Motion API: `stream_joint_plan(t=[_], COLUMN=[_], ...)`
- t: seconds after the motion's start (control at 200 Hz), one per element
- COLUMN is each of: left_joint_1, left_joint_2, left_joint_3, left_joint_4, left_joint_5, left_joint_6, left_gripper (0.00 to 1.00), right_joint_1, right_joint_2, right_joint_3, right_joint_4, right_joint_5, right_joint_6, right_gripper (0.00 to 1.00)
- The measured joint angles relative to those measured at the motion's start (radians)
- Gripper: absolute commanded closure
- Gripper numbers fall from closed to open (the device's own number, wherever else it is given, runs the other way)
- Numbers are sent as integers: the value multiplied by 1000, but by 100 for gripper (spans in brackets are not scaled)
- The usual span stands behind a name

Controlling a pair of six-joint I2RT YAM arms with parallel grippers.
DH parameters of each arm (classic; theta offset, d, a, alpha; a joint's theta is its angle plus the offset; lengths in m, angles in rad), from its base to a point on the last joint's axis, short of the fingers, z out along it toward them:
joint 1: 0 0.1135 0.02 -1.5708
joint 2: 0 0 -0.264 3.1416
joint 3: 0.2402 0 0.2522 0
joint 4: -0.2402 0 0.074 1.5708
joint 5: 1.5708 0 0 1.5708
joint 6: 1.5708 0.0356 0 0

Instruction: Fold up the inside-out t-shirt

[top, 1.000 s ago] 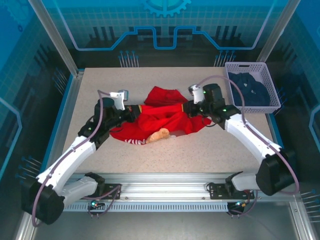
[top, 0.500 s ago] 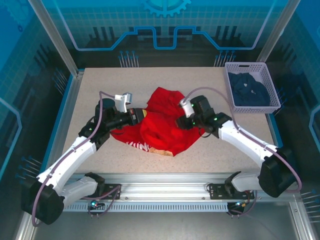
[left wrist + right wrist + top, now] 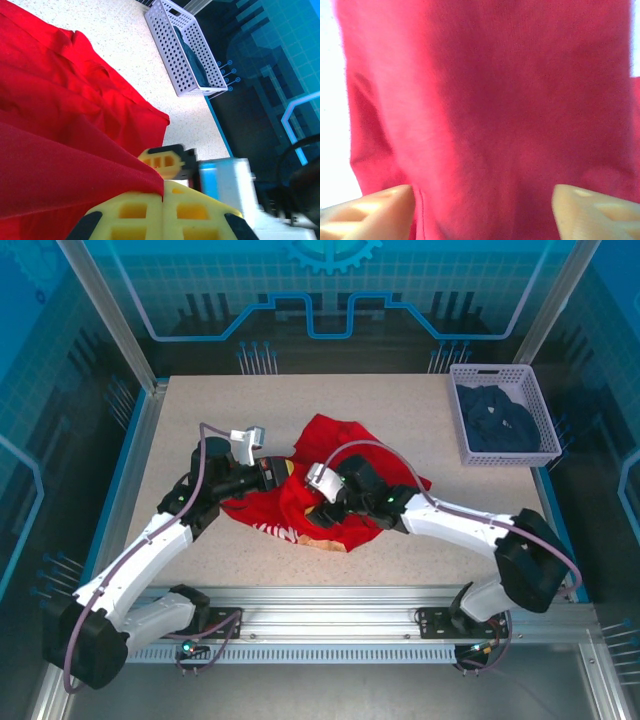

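Note:
The inside-out t-shirt [image 3: 345, 455] lies crumpled at mid-table, bright red, with white lettering and a bit of tan print along its near edge. My left gripper [image 3: 288, 468] is at the shirt's left side and is shut on a fold of the red cloth [image 3: 75, 150], pinched between the yellow fingers [image 3: 135, 212]. My right gripper [image 3: 312, 508] reaches across the shirt from the right and hovers close over the red cloth [image 3: 510, 100]. Its fingers [image 3: 370, 210] stand wide apart and grip nothing. One of its fingers [image 3: 162, 160] sits just beyond my left fingertips.
A white perforated basket [image 3: 545, 420] with a dark navy garment [image 3: 495, 418] stands at the back right corner; in the left wrist view the same basket [image 3: 167, 45] lies beyond the shirt. Bare speckled tabletop [image 3: 450, 550] surrounds the shirt.
My right gripper has opened, let go of the cloth and swept left across the shirt toward the left gripper. The red cloth now lies slack and crumpled. The left gripper barely moved.

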Motion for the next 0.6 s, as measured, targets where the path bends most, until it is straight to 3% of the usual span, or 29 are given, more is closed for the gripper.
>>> stream_joint_plan(t=[0.075,0.19,0.365,0.495,0.6], left_joint_1=[0,-3,-3,-5,-28], left_joint_2=[0,-2,35,74,34], left_joint_3=[0,0,22,51,37], left_joint_4=[-5,-53,-156,-219,-244], left_joint_5=[-9,-109,-340,-439,-485], left_joint_6=[1,24,105,160,175], left_gripper=[98,90,69,55,50], right_joint_1=[-3,-39,-148,-159,-164], right_joint_2=[46,38,-60,-58,-25], right_joint_3=[10,10,3,22,48], right_joint_4=[12,18,43,65,66], right_joint_5=[-19,-106,-262,-334,-375], right_joint_6=[15,65,212,331,423], right_gripper=[80,100,100,100,100])
